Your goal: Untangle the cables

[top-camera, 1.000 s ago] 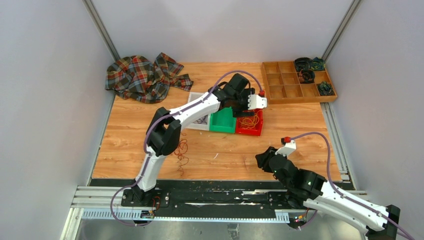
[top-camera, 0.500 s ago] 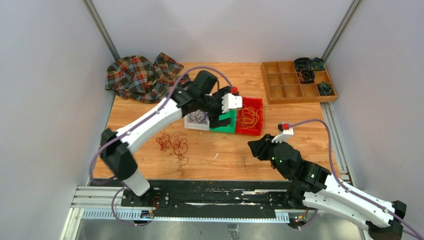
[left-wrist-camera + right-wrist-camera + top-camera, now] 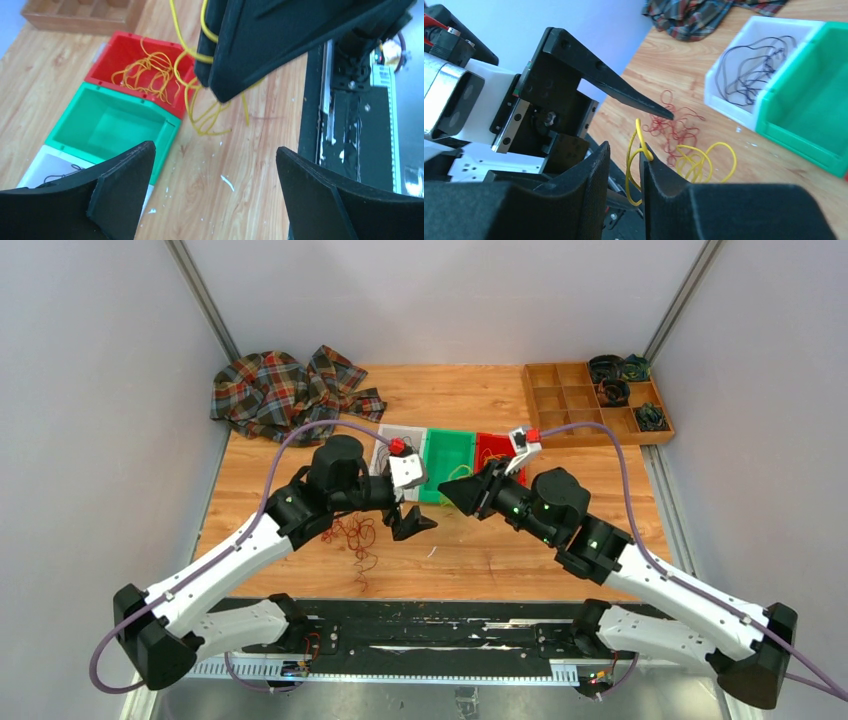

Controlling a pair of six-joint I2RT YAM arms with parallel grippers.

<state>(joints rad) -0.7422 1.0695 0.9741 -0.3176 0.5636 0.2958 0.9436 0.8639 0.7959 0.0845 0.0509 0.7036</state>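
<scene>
Top view: bright, even, diffuse light from above; only soft, short shadows are thrown on the table [image 3: 480,560]. Slight wide-angle lean is seen in the walls [image 3: 100,390].
Left wrist view: green bin [image 3: 107,125] is rendered sharp; left gripper fingers [image 3: 115,195] are soft, black detail crushed.
Right wrist view: right gripper fingers [image 3: 574,200] are blurred up close, yellow cable [image 3: 638,132] is sharp, white bin [image 3: 729,102] is near clipping.

Three bins [image 3: 450,452] stand side by side on the table [image 3: 250,495]. Behind them, a cloth [image 3: 285,395] lies left and a divided tray [image 3: 575,398] right. A cable bunch [image 3: 350,532] lies before the row's left end.
</scene>
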